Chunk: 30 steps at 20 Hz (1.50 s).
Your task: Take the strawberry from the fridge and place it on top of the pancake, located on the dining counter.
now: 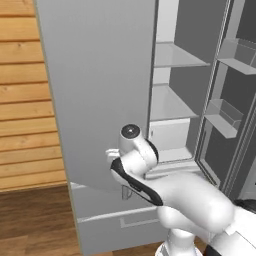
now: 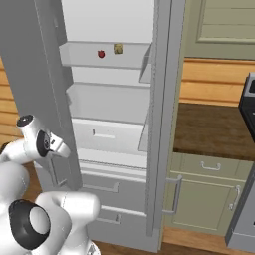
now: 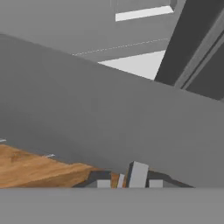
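Observation:
The fridge [image 2: 107,107] stands with both doors swung open. The strawberry [image 2: 101,54], tiny and red, lies on an upper white shelf inside. My gripper [image 1: 110,153] [image 2: 64,149] is low at the left door [image 1: 95,95], well below and left of the berry. In the hand view my gripper [image 3: 124,180] is open around a pale grey bar, the door handle [image 3: 138,174], against the grey door face. The pancake and the dining counter are out of view.
A yellowish item [image 2: 118,48] sits just right of the berry. The right door [image 2: 162,119] stands edge-on, its bins [image 1: 225,117] facing inward. Beyond it are a brown countertop [image 2: 209,129] and green cabinets [image 2: 204,199]. Fridge drawers [image 2: 102,187] lie below.

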### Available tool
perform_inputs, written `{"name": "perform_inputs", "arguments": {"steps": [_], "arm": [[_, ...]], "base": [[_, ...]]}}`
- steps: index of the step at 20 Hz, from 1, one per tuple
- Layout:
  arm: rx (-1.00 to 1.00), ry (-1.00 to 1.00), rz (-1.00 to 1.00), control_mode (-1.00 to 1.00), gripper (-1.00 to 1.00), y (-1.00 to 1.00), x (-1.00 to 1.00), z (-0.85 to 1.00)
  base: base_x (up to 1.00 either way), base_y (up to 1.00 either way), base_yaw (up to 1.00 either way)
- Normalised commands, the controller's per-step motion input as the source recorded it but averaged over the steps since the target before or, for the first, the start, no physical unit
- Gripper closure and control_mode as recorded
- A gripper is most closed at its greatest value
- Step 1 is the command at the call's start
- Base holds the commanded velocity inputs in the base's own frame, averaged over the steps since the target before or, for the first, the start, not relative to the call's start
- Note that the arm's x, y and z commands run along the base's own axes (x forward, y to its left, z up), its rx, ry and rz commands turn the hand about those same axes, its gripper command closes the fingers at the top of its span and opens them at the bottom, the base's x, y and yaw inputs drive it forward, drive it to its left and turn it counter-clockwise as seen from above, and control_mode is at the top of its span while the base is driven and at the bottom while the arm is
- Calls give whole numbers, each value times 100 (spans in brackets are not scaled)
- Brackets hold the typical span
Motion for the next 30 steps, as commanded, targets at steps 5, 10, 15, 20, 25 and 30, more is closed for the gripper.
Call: {"name": "perform_inputs", "arguments": {"steps": [5, 10, 15, 20, 25, 30], "arm": [[-3, -13, -16, -100, -100, 56, -41, 58], [11, -9, -4, -100, -100, -13, -54, 97], [22, -1, 4, -100, -100, -58, -62, 78], [33, 0, 12, -100, -100, -98, -44, 31], [19, 0, 4, -100, -100, -79, 0, -18], [13, 1, 5, -100, -100, -35, 47, -33]], "base": [[0, 0, 0], [0, 0, 0], [0, 0, 0], [0, 0, 0], [0, 0, 0], [0, 0, 0]]}}
